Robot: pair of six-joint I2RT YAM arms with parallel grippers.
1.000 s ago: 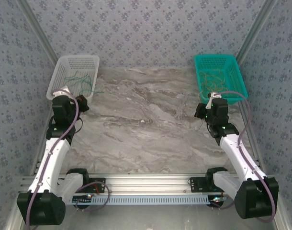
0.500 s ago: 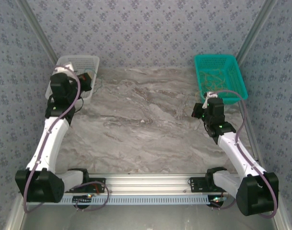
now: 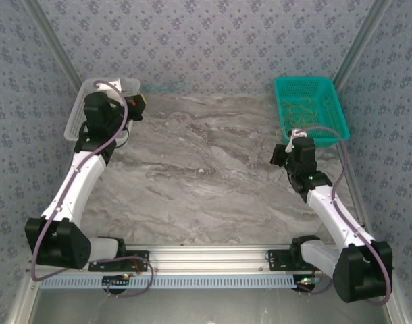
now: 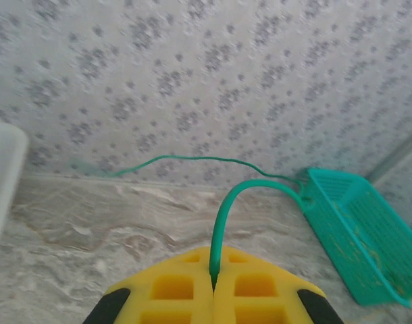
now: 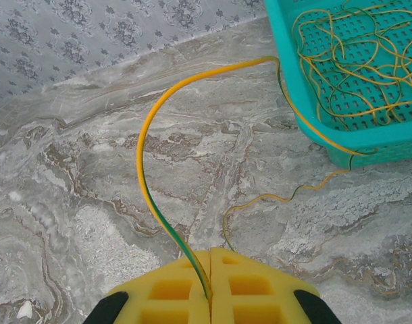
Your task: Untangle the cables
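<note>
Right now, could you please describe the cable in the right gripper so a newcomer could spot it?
Find the teal basket at the far right of the marble table. One cable arcs from its rim into the right gripper. Unlike the yellow tangle in the basket and the thin strand lying flat nearby, it stands raised, yellow with a green stripe.
</note>
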